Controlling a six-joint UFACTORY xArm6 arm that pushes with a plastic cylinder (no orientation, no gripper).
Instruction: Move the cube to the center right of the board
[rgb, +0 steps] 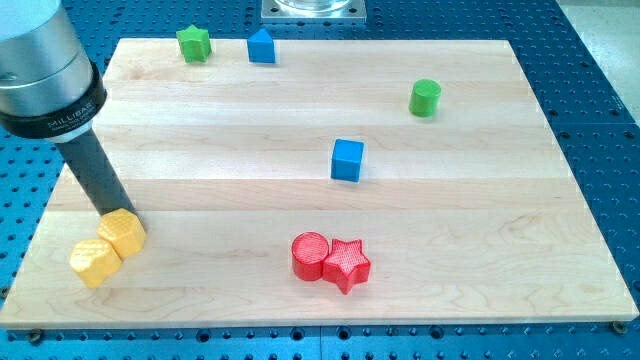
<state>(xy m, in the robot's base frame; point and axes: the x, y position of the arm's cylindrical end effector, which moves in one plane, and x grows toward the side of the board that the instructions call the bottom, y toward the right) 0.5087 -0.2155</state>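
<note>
The blue cube (347, 160) sits near the middle of the wooden board (300, 100), slightly to the view's right. My tip (110, 212) is at the view's lower left, far left of the cube, touching the top edge of a yellow block (123, 233). A second yellow block (94, 262) lies against that one, lower left of it.
A red cylinder (310, 254) and a red star (346, 264) touch each other below the cube. A green cylinder (425, 98) stands at the upper right. A green star (194, 43) and a blue house-shaped block (261, 46) are at the top edge.
</note>
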